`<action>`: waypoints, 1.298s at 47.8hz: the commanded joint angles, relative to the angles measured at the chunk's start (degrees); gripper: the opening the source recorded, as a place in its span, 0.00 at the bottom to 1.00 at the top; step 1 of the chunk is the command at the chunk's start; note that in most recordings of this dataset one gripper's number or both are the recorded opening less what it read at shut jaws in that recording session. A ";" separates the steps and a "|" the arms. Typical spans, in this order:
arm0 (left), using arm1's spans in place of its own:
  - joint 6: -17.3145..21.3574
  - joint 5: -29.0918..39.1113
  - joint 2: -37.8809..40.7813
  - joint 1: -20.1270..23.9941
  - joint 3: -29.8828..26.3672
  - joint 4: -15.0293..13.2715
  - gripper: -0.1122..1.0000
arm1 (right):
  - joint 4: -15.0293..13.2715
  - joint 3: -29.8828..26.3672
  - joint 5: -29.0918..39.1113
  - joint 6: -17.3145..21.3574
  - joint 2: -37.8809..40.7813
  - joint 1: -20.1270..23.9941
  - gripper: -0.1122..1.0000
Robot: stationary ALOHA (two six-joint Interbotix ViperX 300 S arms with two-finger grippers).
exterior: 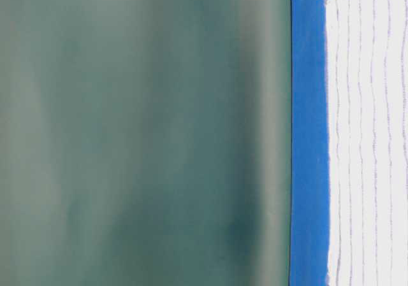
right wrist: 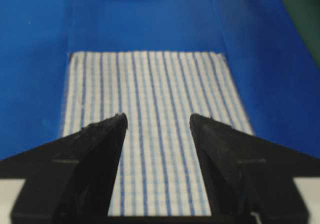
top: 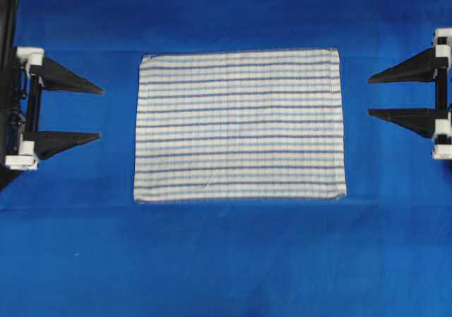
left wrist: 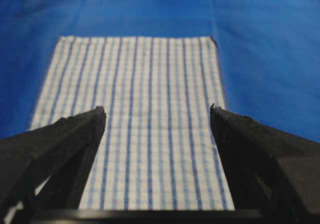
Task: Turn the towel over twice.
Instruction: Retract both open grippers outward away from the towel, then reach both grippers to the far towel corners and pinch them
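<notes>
While no lettering can be read anywhere, the towel [top: 239, 125] lies flat and spread at the centre of the blue table covering [top: 226, 260], striped face up. At nine o'clock the left gripper [top: 99, 112] holds its jaws wide apart, empty; at three o'clock the right gripper [top: 371, 94] likewise gapes, empty. Both stay well clear of the cloth's edges.

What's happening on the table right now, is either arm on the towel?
Neither. The towel lies flat and spread out on the blue table covering, striped face up. The left gripper and the right gripper sit off its two short edges, both open and empty, pointing in at it without touching.
</notes>
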 commanded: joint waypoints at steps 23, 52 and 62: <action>0.00 -6.06 4.22 4.48 0.00 0.09 0.83 | 2.55 -0.26 -2.29 0.44 2.55 -5.45 0.65; 0.35 -15.56 33.84 23.03 -3.96 0.09 0.83 | 4.92 -4.66 -4.75 0.35 30.06 -26.37 0.65; 0.35 -19.51 44.21 27.16 -5.54 0.09 0.83 | 4.66 -7.73 -5.80 0.09 39.90 -29.00 0.65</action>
